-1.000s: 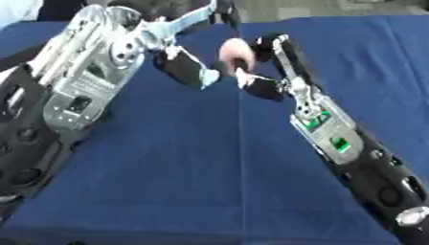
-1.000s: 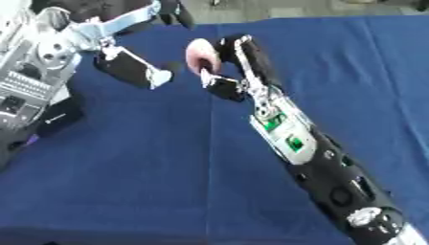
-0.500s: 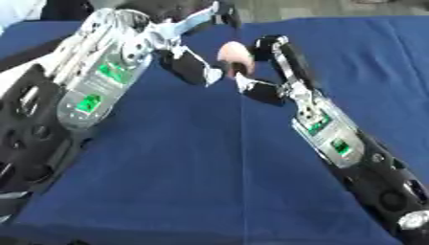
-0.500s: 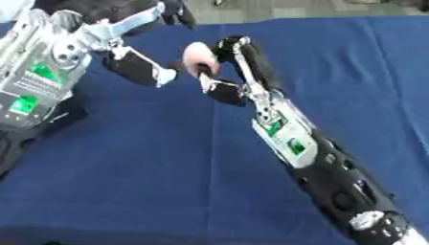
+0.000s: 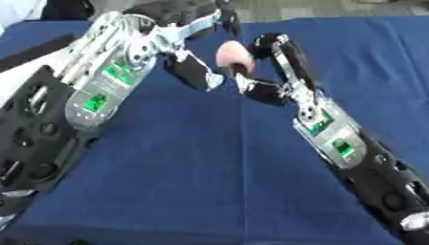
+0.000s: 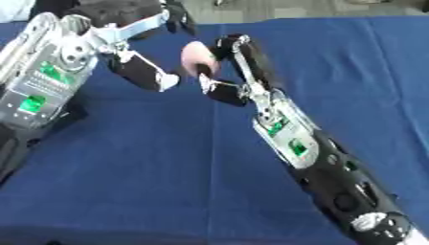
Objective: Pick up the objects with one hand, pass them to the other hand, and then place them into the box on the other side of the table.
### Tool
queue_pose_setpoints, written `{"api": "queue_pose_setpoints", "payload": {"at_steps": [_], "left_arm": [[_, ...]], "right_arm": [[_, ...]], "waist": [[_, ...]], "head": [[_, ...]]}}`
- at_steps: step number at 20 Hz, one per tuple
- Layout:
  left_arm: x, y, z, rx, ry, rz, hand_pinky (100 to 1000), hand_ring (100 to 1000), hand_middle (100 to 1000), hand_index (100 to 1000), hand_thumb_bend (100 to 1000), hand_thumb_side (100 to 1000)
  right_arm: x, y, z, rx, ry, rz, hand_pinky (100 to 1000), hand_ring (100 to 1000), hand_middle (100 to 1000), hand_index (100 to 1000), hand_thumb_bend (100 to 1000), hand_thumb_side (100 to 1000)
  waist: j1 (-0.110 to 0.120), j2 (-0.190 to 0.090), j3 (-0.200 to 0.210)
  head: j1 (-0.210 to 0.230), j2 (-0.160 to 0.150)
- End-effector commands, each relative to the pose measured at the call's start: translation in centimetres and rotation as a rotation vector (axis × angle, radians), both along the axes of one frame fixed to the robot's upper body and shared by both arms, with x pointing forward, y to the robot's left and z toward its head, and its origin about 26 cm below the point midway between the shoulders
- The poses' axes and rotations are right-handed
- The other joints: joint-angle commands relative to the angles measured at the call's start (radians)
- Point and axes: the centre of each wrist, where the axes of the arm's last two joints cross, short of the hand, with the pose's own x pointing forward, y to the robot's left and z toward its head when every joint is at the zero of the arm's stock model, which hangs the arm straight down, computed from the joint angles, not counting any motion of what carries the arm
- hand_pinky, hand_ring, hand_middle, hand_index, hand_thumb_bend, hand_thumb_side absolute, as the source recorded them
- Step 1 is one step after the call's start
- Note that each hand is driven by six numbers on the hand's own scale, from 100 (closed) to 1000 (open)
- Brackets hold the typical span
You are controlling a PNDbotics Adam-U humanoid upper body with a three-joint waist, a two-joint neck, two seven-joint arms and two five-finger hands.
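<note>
A small pale pink rounded object [image 5: 232, 54] hangs above the blue table [image 5: 193, 172] near the far middle. My right hand [image 5: 266, 72] is shut on it, with fingers curled over its right side and the thumb below. My left hand [image 5: 195, 72] reaches in from the upper left, its fingers open and spread just left of the pink object, almost touching it. Whether the left fingers touch the object I cannot tell. A black and white box shows partly behind my left forearm.
The blue cloth covers the table [image 6: 151, 182] across both views. My left forearm [image 5: 92, 91] fills the left side and my right forearm [image 5: 352, 158] crosses the lower right. A dark shape [image 5: 67, 8] lies beyond the far left edge.
My left hand is still at about the same place beside the pink object. My right hand still holds the object at about the same spot.
</note>
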Motion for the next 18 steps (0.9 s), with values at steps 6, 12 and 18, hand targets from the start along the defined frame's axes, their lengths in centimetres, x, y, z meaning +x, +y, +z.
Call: {"api": "queue_pose_setpoints", "payload": {"at_steps": [6,12,18], "left_arm": [[1.0,-0.2,-0.3,0.027,-0.013,0.038,793,777,762,816,286,151],[1.6,-0.6,-0.8,0.027,-0.03,0.052,790,774,759,820,285,154],[2.0,-0.7,-1.1,-0.007,-0.053,0.074,782,766,752,827,295,176]], "right_arm": [[-0.4,0.2,1.8,0.011,-0.062,0.035,657,604,465,469,100,100],[-0.5,0.3,1.6,0.017,-0.061,0.06,655,604,465,468,100,101],[-0.4,0.4,1.4,0.02,-0.056,0.071,654,603,465,467,100,105]], "waist": [[0.002,-0.041,-0.003],[0.002,-0.041,-0.004],[0.002,-0.04,-0.006]], "head": [[0.007,0.006],[0.01,0.006],[0.012,0.006]]}}
